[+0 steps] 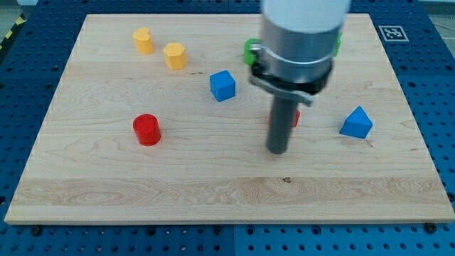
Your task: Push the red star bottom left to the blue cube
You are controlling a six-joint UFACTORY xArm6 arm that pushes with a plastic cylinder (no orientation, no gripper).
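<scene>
Eight blocks show on the wooden board (85,181), which holds them all loose on its flat top. Counted by colour: two yellow, two blue, two red and two green. Taking the blue cube (222,85) as the landmark, the two yellow blocks lie toward the view's upper left of it, the nearer one (175,55) close by and the farther one (143,40) beyond that. The red cylinder (147,129) sits to the cube's lower left, well apart. The blue triangular block (356,123) lies far to the cube's right and a little lower. One green block (251,50) is just up and right of the cube, partly hidden by the arm's grey housing (302,35). The red star (294,118) is to the cube's lower right, largely covered by the rod, so its shape cannot be made out. The arm carries no jaws; its tip (276,151) rests on the board just below the star, right of and below the cube.
</scene>
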